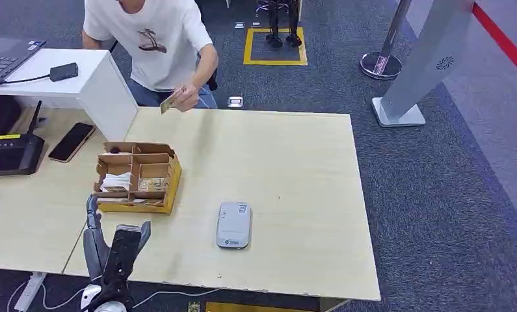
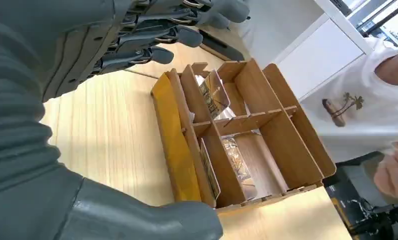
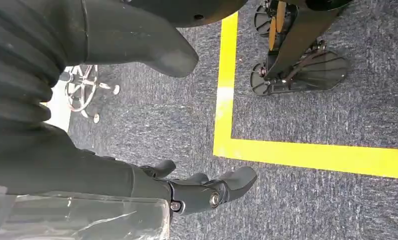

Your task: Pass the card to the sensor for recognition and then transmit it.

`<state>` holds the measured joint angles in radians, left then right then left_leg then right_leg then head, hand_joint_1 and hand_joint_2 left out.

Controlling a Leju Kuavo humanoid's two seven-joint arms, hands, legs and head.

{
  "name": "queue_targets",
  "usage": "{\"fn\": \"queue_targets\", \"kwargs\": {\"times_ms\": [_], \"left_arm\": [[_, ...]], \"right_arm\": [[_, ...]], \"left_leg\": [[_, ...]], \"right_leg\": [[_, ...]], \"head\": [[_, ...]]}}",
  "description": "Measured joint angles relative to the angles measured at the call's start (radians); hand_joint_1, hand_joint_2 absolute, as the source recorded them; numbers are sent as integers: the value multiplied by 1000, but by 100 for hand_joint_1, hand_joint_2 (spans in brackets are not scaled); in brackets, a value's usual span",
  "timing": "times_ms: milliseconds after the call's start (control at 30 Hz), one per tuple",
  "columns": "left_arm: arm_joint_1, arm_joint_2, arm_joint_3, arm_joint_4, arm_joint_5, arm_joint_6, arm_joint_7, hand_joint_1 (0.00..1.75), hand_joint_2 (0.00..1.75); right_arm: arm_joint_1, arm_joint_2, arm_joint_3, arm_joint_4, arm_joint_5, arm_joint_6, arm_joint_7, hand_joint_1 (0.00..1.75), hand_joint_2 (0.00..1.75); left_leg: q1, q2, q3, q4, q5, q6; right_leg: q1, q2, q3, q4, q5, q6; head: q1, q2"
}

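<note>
Fingers [image 1: 94, 221] of the left hand [image 1: 116, 244] spread and empty at lower left, just short of the box [image 1: 137, 177]; nothing picked yet.
Cards [image 2: 214, 95] stand in the box compartments; the grey sensor [image 1: 233, 225] lies untouched at lower centre, so pick, scan and handover all seem left. A person [image 1: 153, 39] at top holds a card [image 1: 170, 101]. The right hand [image 3: 207, 192] hangs empty, fingers loosely apart, over blue carpet [image 3: 312, 125] with yellow tape [image 3: 307, 156]. The desk [image 1: 294, 169] is pale wood.

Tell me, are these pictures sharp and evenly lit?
Head view: even light, the person's card slightly blurred. Left wrist view: the near robot hand soft, the cardboard organizer crisp, windows washed out. Right wrist view: carpet sharp, plastic wrap glinting.
</note>
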<state>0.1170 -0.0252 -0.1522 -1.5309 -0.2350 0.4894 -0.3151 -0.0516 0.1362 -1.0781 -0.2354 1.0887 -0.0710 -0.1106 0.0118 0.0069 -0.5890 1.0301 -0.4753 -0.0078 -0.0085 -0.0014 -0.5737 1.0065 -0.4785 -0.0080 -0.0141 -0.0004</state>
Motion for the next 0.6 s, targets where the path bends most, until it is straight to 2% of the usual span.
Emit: {"fn": "queue_targets", "kwargs": {"times_ms": [200, 333, 400, 467, 500, 600], "left_arm": [[-1, 1, 0, 0, -15, 6, 2, 0, 175], [-24, 42, -3, 2, -232, 23, 88, 0, 175], [-39, 62, -3, 2, -264, 15, 112, 0, 175], [-60, 98, -3, 5, -403, -12, 204, 0, 175], [-78, 123, -3, 11, -475, -48, 249, 0, 175], [-124, 174, -3, 24, -512, -87, 282, 0, 175]], "right_arm": [[0, 0, 0, 0, 15, 0, 3, 0, 175], [-1, 0, 0, 0, 33, 11, 3, 0, 175], [0, 0, 0, 0, 34, 12, 3, 0, 175], [-1, -1, 0, 0, 39, 19, 3, 0, 175], [-3, -2, 0, 0, 44, 23, 6, 0, 175], [-5, -3, 0, 0, 51, 27, 6, 0, 175]], "left_leg": [[0, 0, 0, 0, 0, 0], [0, 0, 0, 0, 0, 0], [0, 0, 0, 0, 0, 0], [1, -1, 0, 0, 0, 0], [1, -1, 0, 0, 1, -1], [1, 0, 0, 0, 1, -1]], "right_leg": [[0, 0, 0, 0, 0, 0], [0, 0, 0, 0, 0, 0], [0, 0, 0, 0, 0, 0], [1, -1, 0, 0, 0, 0], [1, -1, 0, 0, 0, 0], [1, 0, 0, 0, 0, -1]], "head": [[0, 0], [0, 0], [0, 0], [0, 0], [0, 0], [0, 0]]}}
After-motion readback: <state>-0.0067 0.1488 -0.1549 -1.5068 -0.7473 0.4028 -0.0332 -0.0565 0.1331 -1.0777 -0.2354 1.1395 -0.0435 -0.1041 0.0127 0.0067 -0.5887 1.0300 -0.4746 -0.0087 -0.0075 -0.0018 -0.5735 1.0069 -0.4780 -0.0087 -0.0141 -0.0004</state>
